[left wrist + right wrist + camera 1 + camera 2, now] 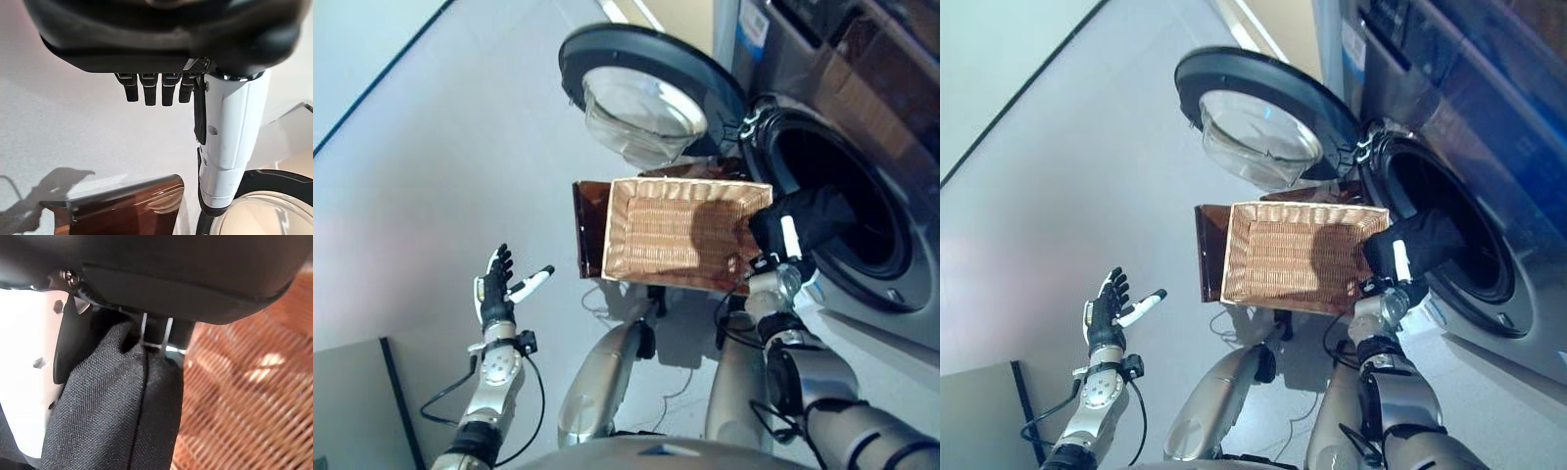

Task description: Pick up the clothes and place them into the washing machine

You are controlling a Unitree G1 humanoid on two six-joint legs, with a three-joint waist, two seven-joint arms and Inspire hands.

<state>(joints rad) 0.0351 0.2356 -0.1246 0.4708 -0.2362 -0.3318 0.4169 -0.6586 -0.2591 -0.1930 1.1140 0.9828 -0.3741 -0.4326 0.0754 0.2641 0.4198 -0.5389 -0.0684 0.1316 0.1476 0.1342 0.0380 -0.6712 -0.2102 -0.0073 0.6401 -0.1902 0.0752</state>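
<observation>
The right hand (781, 257), at centre right of the frame, is gripping a black garment (813, 217), fingers and white-covered thumb closed on the cloth; the wrist view confirms the fabric pinched between them. The garment is stretching from the hand across the rim of the washing machine (876, 127), with its far end reaching into the dark drum opening (847, 196). Just left of the hand, a wicker basket (680, 235) is lying empty beside the open round door (646, 98). At lower left, the left hand (496, 289) is hanging idle, fingers straight and holding nothing. Step in hand, by judgement: loading. The next move probably calls for pushing deeper and letting go.
</observation>
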